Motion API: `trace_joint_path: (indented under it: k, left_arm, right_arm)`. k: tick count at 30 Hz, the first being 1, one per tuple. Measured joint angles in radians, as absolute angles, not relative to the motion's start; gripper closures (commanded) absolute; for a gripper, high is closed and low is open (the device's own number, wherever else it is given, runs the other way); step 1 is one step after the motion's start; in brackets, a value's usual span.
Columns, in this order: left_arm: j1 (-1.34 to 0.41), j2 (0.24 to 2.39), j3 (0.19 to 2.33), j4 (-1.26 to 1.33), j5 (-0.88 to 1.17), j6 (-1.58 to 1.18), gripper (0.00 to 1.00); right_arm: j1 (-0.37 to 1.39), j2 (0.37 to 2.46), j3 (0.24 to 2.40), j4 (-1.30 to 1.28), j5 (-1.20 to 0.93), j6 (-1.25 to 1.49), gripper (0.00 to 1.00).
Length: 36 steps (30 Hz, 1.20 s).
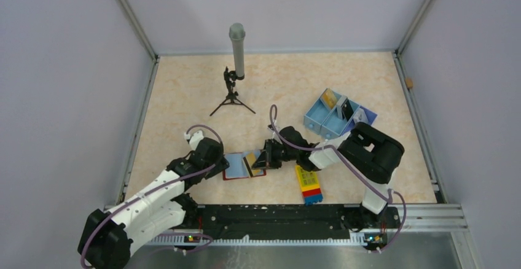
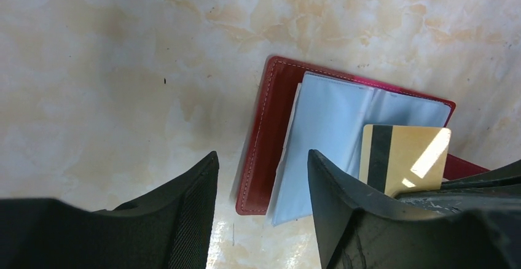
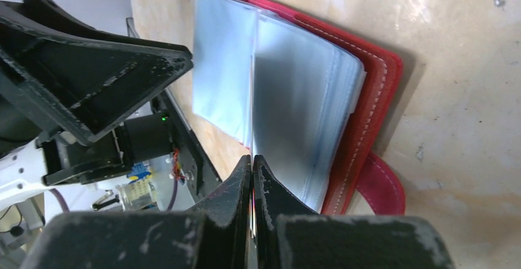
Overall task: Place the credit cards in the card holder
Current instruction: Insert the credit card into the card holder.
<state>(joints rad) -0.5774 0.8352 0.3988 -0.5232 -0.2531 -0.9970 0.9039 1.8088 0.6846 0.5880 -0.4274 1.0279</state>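
The table (image 1: 184, 97) has lots of bare room at the far side and on the left. The busy part is by the near edge. Near the right edge sits a light-blue tray (image 1: 319, 120). More credit cards (image 1: 330, 99) stand in it, so those are still left to do.

The card holder (image 2: 276, 128) lies open by the middle of the near edge, with its blue-grey pockets facing up. A yellow, red and blue block (image 1: 309, 185) lies just to its right, so there is little room on that side.

The left gripper (image 2: 261, 161) hangs over the holder's left edge with its fingers apart, holding nothing. The right gripper (image 3: 252, 161) is pinched tight on the yellow-gold card (image 2: 411, 152), which is over the holder's right half. I cannot see it inside a pocket yet. No card looks put away, so I think the job is only starting.
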Motion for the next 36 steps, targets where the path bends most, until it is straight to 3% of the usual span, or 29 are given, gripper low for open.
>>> trace_joint_path:
  k: [16,36]
  left_arm:
    - [-0.57,0.917,0.372,-0.439,-0.252,-1.0,0.63]
    - [-0.566,0.994,0.403,-0.418,-0.26,-0.977,0.72]
  right_arm:
    - [0.922,1.883,0.69,0.645,-0.448,1.068,1.0]
    - [0.922,1.909,0.722,0.64,-0.468,1.077,1.0]
